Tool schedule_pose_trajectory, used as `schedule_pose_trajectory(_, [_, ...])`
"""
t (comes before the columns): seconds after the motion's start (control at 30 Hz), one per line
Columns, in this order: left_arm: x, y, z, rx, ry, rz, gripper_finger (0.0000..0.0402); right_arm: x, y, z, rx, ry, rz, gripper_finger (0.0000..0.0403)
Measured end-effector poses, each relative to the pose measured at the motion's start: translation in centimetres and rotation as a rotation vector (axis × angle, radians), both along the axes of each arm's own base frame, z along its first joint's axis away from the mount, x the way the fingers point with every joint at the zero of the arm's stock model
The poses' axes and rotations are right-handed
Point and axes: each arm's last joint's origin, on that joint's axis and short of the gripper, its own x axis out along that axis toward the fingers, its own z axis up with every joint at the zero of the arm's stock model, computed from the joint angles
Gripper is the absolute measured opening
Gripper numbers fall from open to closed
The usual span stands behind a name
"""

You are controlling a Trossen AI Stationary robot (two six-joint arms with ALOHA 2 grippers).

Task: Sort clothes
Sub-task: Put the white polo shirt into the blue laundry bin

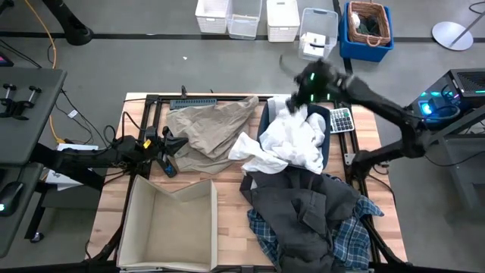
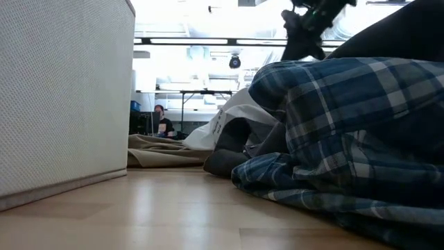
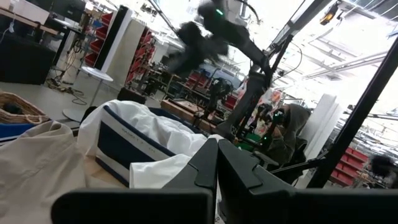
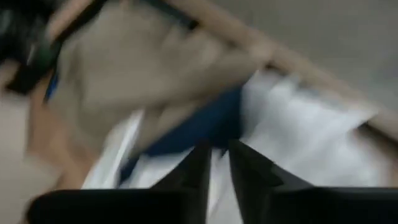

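- High view: dark grey garment [image 1: 303,216] lies lower right of frame, piled over the plaid shirt [image 1: 350,241], which sticks out beneath it at the table's near edge.
- White garment [image 1: 292,144] at centre right, lying over a navy bin [image 1: 267,121]; one sleeve reaches left toward the beige-khaki garment [image 1: 206,127] spread at upper centre.
- Open beige box [image 1: 170,224] at lower left of the table.
- Calculator [image 1: 340,120] at the table's upper right, beside the white garment.
- Left gripper [image 1: 173,144] low at the left edge, just beside the khaki cloth, empty.
- Right gripper [image 1: 294,80] blurred above the table's top edge, over the white garment, holding nothing.
- Low view: plaid shirt [image 2: 333,132] fills right of frame, box wall [image 2: 62,97] on the left, khaki [image 2: 163,149] and white cloth [image 2: 229,121] behind; right gripper [image 2: 305,28] up at top.
- Left wrist view: fingers [image 3: 233,168] pressed together, white garment [image 3: 155,134] and navy bin [image 3: 121,146] ahead, right arm [image 3: 217,25] above.
- Right wrist view: fingers [image 4: 199,171] nearly together with a slim gap, empty, over blurred white garment [image 4: 298,124] and khaki [image 4: 143,68].
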Motion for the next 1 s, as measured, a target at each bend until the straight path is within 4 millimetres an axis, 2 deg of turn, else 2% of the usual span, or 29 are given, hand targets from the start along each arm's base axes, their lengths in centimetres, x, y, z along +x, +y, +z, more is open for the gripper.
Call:
schedule_pose_trajectory(0.07, [0.0,0.0,0.0,0.0,0.0,0.0,0.0,-0.9,-3.5,-0.2,0.003,-0.01,-0.103,0.0114])
schedule_pose_trajectory(0.13, [0.0,0.0,0.0,0.0,0.0,0.0,0.0,-2.0,-7.2,-1.8,0.079,-0.025,-0.198,0.0156])
schedule_pose_trajectory(0.23, [0.0,0.0,0.0,0.0,0.0,0.0,0.0,-3.9,-11.4,-5.9,0.315,-0.045,-0.316,0.0214])
schedule_pose_trajectory(0.33, [0.0,0.0,0.0,0.0,0.0,0.0,0.0,-5.2,-13.9,-9.8,0.533,-0.088,-0.353,0.026])
schedule_pose_trajectory(0.43, [0.0,0.0,0.0,0.0,0.0,0.0,0.0,-5.8,-14.9,-12.3,0.672,-0.128,-0.377,0.0289])
schedule_pose_trajectory(0.5, [0.0,0.0,0.0,0.0,0.0,0.0,0.0,-5.9,-15.1,-13.4,0.697,-0.141,-0.369,0.0298])
schedule_pose_trajectory(1.0, [0.0,0.0,0.0,0.0,0.0,0.0,0.0,-3.1,-13.2,-16.0,0.727,-0.156,-0.274,0.0297])
